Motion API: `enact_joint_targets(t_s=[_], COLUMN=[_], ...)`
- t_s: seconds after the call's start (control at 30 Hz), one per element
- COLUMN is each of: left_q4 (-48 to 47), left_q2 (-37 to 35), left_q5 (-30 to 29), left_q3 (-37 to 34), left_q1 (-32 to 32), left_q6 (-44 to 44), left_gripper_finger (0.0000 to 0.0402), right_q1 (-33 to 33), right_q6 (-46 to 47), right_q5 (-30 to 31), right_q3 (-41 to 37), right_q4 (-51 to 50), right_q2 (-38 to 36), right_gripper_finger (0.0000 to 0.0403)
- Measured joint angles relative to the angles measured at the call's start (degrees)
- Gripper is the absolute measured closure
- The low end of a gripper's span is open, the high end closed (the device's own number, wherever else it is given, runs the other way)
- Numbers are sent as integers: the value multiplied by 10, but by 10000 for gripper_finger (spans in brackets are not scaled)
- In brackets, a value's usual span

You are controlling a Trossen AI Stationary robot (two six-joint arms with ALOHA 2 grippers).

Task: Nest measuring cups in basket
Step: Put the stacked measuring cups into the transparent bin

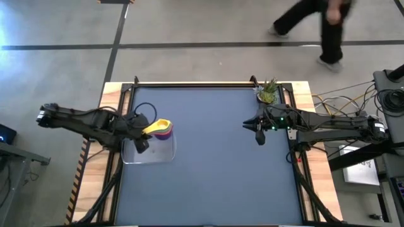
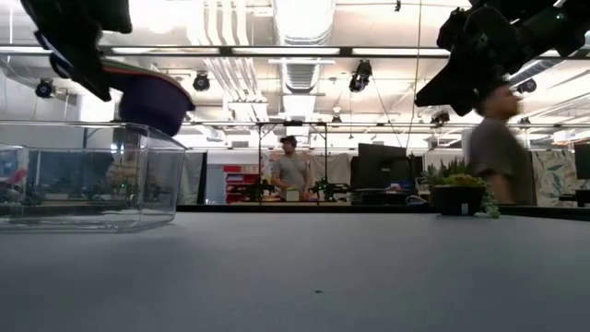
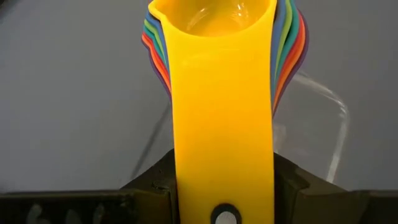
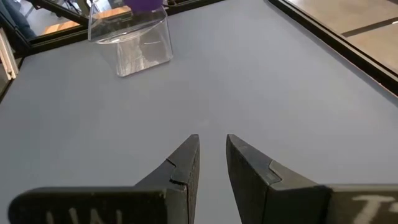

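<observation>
Left wrist view: left gripper (image 3: pixel 224 186) clamps perhaps seven nested measuring cups (image 3: pixel 224 81) above one basket (image 3: pixel 323 118).

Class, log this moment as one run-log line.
left gripper: holds nested stack of coloured plastic measuring cups above clear plastic basket | right gripper: empty, waiting near potted plant

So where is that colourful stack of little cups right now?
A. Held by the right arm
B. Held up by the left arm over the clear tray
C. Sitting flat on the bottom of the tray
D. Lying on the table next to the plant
B: the left gripper grips the nested measuring cups by their handles, above the basket rather than resting in it.
</observation>
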Motion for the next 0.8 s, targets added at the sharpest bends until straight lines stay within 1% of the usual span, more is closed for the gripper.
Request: enact_joint_targets(t_s=[0.1, 0.3, 0.53, 0.73, 0.8], left_q4=[-7, -7, -13, -3, 17], left_q2=[-7, 1, 14, 15, 15], left_q5=[9, 1, -50, -56, -55], left_q3=[-1, -7, -19, -72, -95], left_q1=[-25, -96, -175, -200, -203], left_q6=[-29, -85, -149, -201, -207], left_gripper_finger=[281, 281, 281, 281, 281], right_q1=[0, 0, 0, 0, 0], right_q6=[1, 4, 10, 10, 10], right_q5=[0, 0, 0, 0, 0], right_q3=[0, -9, -21, -24, -24], right_q4=[0, 0, 0, 0, 2], right_q2=[0, 0, 0, 0, 0], right_gripper_finger=[335, 335, 335, 335, 335])
